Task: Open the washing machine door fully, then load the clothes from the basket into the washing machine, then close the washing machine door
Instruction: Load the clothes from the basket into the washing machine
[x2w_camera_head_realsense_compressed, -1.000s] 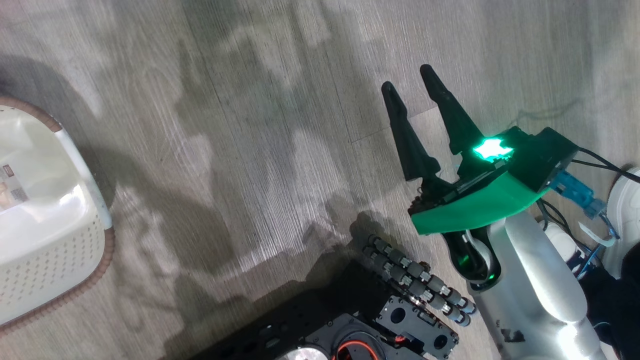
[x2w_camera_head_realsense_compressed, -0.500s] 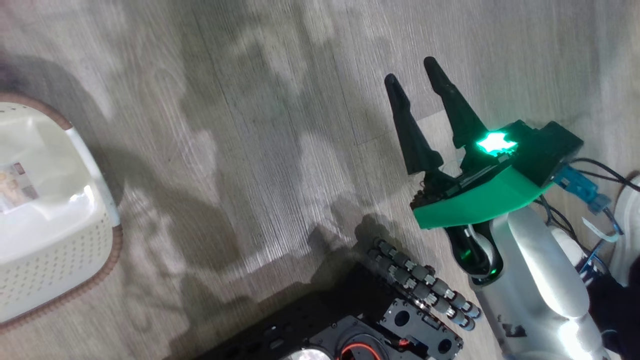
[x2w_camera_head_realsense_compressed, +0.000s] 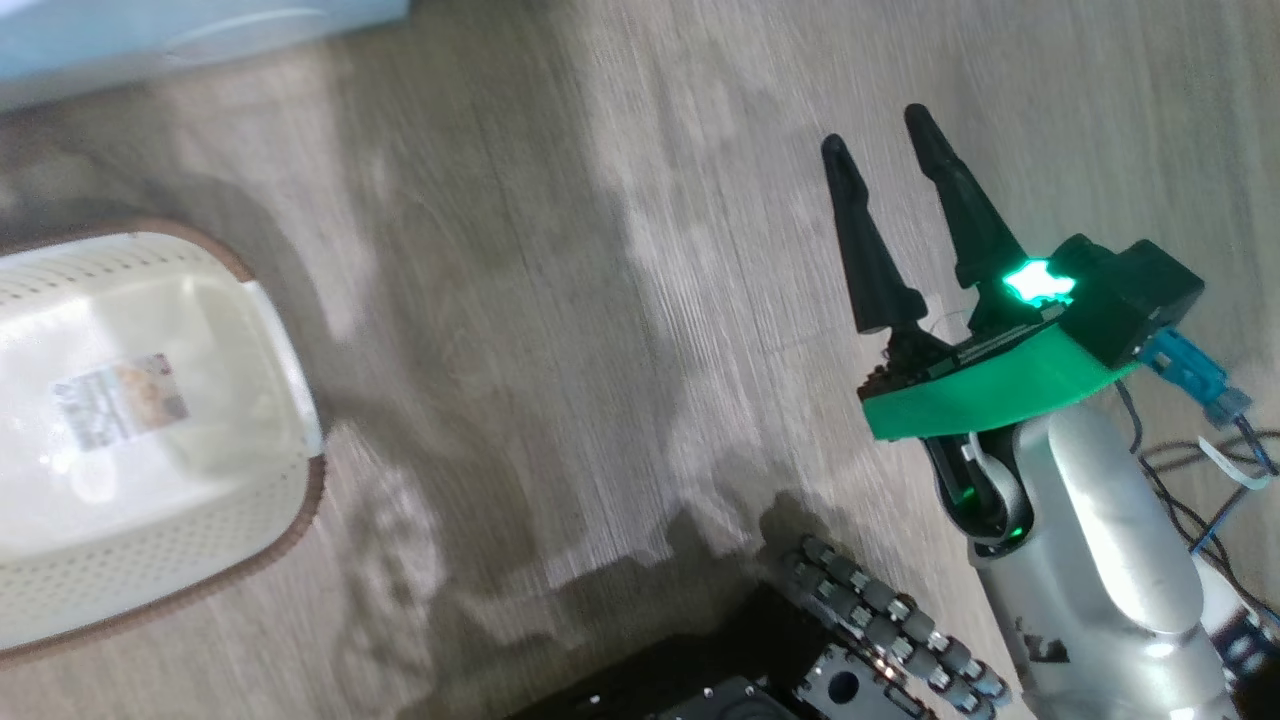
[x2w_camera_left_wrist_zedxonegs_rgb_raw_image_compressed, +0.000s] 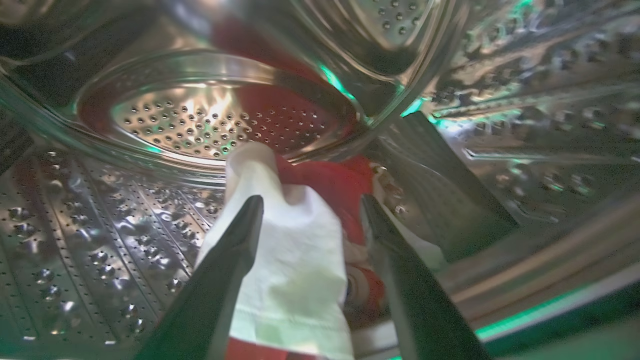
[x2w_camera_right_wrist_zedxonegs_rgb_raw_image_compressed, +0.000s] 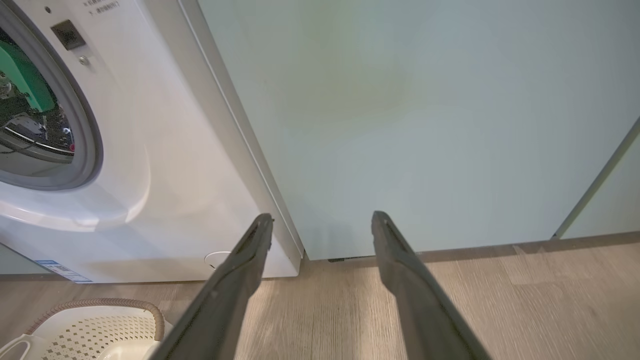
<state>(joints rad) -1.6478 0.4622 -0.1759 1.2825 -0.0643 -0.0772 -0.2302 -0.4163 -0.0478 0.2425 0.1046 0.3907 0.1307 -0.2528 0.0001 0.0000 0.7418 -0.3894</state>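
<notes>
In the head view the right claw (x2w_camera_head_realsense_compressed: 882, 135) hangs over the wooden floor (x2w_camera_head_realsense_compressed: 600, 300) with its two dark fingers spread wide and nothing between them. Well off to this claw's left stands the basket (x2w_camera_head_realsense_compressed: 150, 570), cream and perforated with a brown rim, and the label sticker (x2w_camera_head_realsense_compressed: 120, 400) on its bottom is in plain sight. Below and just beside the claw's arm is the dark robot base (x2w_camera_head_realsense_compressed: 860, 620). In the left wrist view the left claw (x2w_camera_left_wrist_zedxonegs_rgb_raw_image_compressed: 311, 200) is inside the washing machine's metal drum (x2w_camera_left_wrist_zedxonegs_rgb_raw_image_compressed: 100, 225), its fingers standing far apart. The clothes (x2w_camera_left_wrist_zedxonegs_rgb_raw_image_compressed: 340, 190) lie just ahead of the fingertips and between them, a bright red crumpled garment with a white fold of fabric (x2w_camera_left_wrist_zedxonegs_rgb_raw_image_compressed: 290, 260) filling most of the gap. The white fold meets the left-hand finger in that view, while red cloth shows in the gap beside the other finger, so the claw is not clamped on it. The perforated drum back (x2w_camera_left_wrist_zedxonegs_rgb_raw_image_compressed: 200, 120) lies beyond the claw. In the right wrist view the right claw (x2w_camera_right_wrist_zedxonegs_rgb_raw_image_compressed: 322, 216) is again wide open and empty, pointing at a pale teal cabinet (x2w_camera_right_wrist_zedxonegs_rgb_raw_image_compressed: 400, 125). To the claw's left in that view is the washing machine (x2w_camera_right_wrist_zedxonegs_rgb_raw_image_compressed: 165, 165), white, with its grey-rimmed round opening (x2w_camera_right_wrist_zedxonegs_rgb_raw_image_compressed: 87, 150), a round flap (x2w_camera_right_wrist_zedxonegs_rgb_raw_image_compressed: 217, 257) and a blue label (x2w_camera_right_wrist_zedxonegs_rgb_raw_image_compressed: 55, 267) low down. The basket sits on the floor below and left of the claw.
</notes>
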